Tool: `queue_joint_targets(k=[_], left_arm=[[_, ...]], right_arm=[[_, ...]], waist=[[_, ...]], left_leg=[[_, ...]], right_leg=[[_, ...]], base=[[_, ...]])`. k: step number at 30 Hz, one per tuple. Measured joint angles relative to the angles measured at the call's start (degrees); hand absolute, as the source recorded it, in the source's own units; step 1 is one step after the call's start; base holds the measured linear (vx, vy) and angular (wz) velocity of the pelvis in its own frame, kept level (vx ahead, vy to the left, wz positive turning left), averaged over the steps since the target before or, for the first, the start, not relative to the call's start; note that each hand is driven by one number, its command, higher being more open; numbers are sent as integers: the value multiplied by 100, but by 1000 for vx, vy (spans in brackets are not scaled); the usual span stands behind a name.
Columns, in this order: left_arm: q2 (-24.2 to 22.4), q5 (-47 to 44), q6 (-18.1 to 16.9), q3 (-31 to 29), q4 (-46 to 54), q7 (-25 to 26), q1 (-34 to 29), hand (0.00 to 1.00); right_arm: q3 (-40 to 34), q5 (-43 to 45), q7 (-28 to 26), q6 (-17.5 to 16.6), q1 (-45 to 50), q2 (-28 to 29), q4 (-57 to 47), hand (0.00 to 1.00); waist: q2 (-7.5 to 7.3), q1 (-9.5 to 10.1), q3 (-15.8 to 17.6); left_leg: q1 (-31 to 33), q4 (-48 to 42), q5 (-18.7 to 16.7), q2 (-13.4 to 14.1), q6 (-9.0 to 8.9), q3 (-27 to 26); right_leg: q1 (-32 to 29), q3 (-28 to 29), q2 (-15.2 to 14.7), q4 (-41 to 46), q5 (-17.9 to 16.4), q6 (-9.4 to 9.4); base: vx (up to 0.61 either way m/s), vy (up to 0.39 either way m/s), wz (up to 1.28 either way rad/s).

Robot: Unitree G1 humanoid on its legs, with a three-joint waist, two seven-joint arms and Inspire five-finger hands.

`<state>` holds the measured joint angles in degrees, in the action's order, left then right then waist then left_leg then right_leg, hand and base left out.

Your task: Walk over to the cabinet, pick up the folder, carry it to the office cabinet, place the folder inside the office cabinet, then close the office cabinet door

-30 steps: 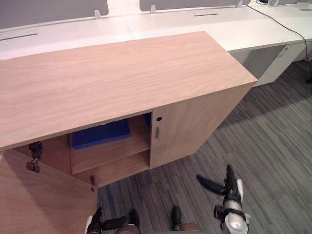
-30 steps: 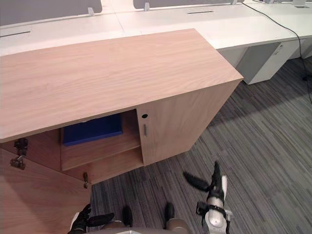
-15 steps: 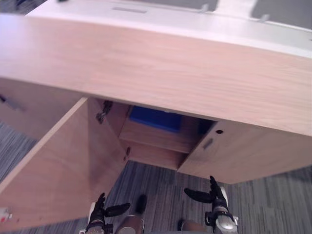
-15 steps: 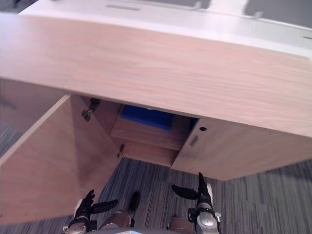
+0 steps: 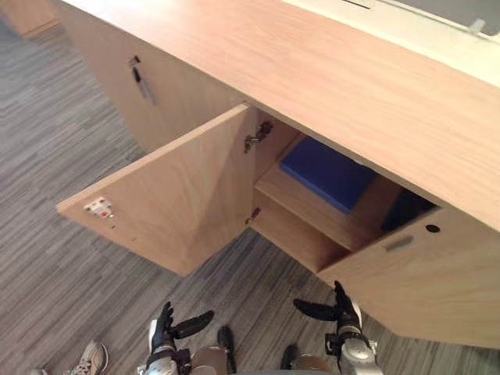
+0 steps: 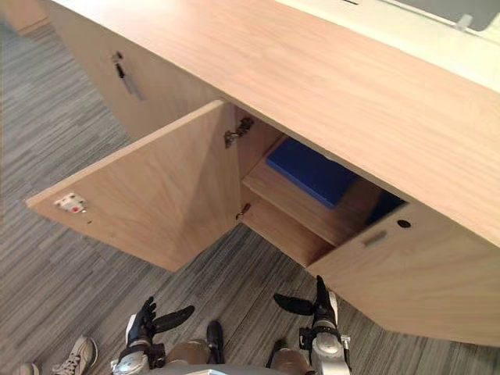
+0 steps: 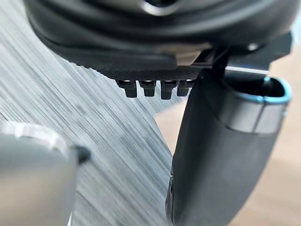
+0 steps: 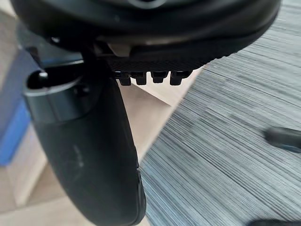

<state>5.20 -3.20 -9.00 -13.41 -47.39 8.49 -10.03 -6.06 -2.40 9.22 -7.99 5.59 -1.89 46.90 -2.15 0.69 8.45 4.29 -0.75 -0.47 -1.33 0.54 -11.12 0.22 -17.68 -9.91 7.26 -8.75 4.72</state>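
The blue folder lies flat on the upper shelf inside the office cabinet, set toward the back of the open compartment. No hand touches it. Below that shelf, the lower shelf of the same compartment shows bare wood.

The compartment's door stands wide open. It swings out from the cabinet's front toward the robot and hangs on a metal hinge at the compartment's upper inner corner. A small white and red catch sits near the door's free edge, the part farthest from the cabinet. On the other side of the opening, the neighbouring door is closed. It carries a short metal handle and a round keyhole close to the edge that borders the opening. Beyond the open door, further along the cabinet's front, is another closed door with its own handle.

Both hands hang low in front of the cabinet, well apart from it, above the grey striped carpet. The left hand is below the open door's lower edge. Its fingers are straight, its thumb is spread toward the other hand, and it holds nothing. The right hand is in front of the closed neighbouring door. It is likewise spread flat, with straight fingers, the thumb pointing inward, and nothing in it.

A person's light shoe rests on the carpet out from the cabinet, beyond the free edge of the open door. A white desk runs behind the cabinet's top.
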Motion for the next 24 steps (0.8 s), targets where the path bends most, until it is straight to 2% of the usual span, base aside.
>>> queue_joint_targets(k=[2, 3, 8, 11, 16, 20, 24], left_arm=[[89, -1, 12, -280, 312, 35, -118, 100], [151, -12, 11, -510, 896, 124, -273, 100], [480, -24, -52, -800, 2517, 345, -483, 100], [586, -19, -195, -787, 3129, 423, -393, 100], [658, -11, -330, -526, 3347, 448, -150, 100], [650, 8, -325, -154, 3351, 458, -129, 100], [559, 51, -323, -270, 3351, 548, -159, 100]], right_arm=[[5, -1, -1, 0, -1, 5, -1, 100], [-7, 0, 4, 0, -7, -14, -14, 100], [-40, 0, 37, -4, -3, -46, -60, 100], [-6, -8, 8, -3, 38, -42, -60, 100], [196, -26, -88, 21, 210, -26, -37, 100], [183, -26, -140, 37, 359, -57, -16, 100], [165, -26, -184, 79, 400, -122, 156, 100]], waist=[[5, -1, -1], [5, 7, -1], [45, 54, -3], [147, 68, -27], [186, 14, -40], [180, -10, -44], [173, 13, -48]], left_leg=[[-172, 322, 190, -24, 1, 58], [-295, 584, 355, -12, 5, 117], [-325, 606, 443, 79, 11, 158], [-373, 620, 470, 109, 32, 66], [-408, 624, 469, 140, -8, -44], [-467, 623, 464, 228, -37, -247], [-492, 622, 439, 243, -71, -366]], right_leg=[[56, -4, 19, -24, 21, 18], [75, -6, 60, -25, 49, 16], [117, 57, 162, -27, 173, -78], [117, 188, 193, -40, 261, -116], [130, 375, 244, -140, 304, -105], [112, 612, 319, -283, 312, -180], [117, 747, 390, -363, 382, -129]], base=[[-36, 9, 16], [-39, -25, 17], [-62, -13, 3], [-98, 23, -15], [-95, 26, -15], [-41, 2, -25], [50, -12, -19]])
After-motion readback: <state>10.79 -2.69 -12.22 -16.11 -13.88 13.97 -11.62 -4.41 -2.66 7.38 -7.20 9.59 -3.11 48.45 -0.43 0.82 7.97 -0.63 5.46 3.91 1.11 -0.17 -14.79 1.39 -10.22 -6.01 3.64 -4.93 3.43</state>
